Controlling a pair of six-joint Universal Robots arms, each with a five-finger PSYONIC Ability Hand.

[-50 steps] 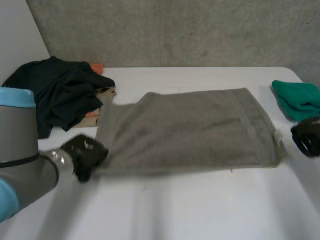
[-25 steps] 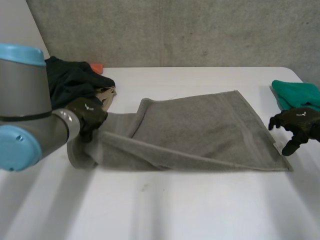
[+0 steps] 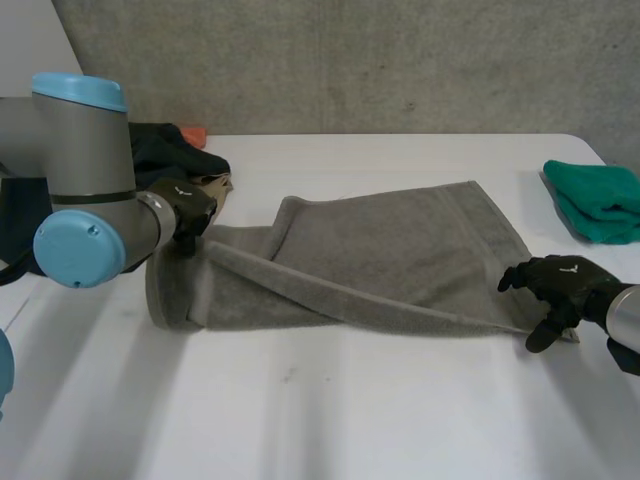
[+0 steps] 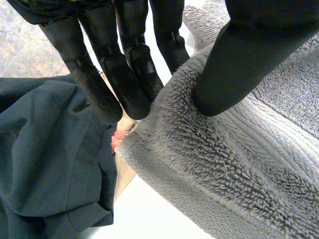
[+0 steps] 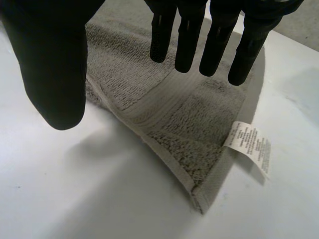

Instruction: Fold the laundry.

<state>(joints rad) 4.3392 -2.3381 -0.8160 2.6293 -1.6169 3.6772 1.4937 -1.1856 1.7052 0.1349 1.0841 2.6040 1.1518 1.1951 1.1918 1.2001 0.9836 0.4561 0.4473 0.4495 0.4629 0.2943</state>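
Note:
A grey towel [image 3: 400,250] lies spread across the white table [image 3: 340,410]. Its left end is lifted and rolled over onto itself. My left hand [image 3: 183,212] is shut on that left edge; in the left wrist view the thumb [image 4: 239,59] presses the towel [image 4: 234,164] against the fingers [image 4: 124,74]. My right hand [image 3: 560,283] hovers open over the towel's near right corner. In the right wrist view its fingers [image 5: 214,35] are straight and spread above the corner of the towel [image 5: 164,109], close to a white label [image 5: 248,147].
A pile of dark clothes [image 3: 150,150] [image 4: 45,149] lies at the back left, just beyond my left hand, with orange [image 3: 193,135] and tan [image 3: 212,185] pieces beside it. A folded green cloth [image 3: 600,200] sits at the right edge. The table's front is bare.
My left hand has lifted the towel's near left corner and carried it back and up, rolling that end over. My right hand has opened and moved inward to the near right corner.

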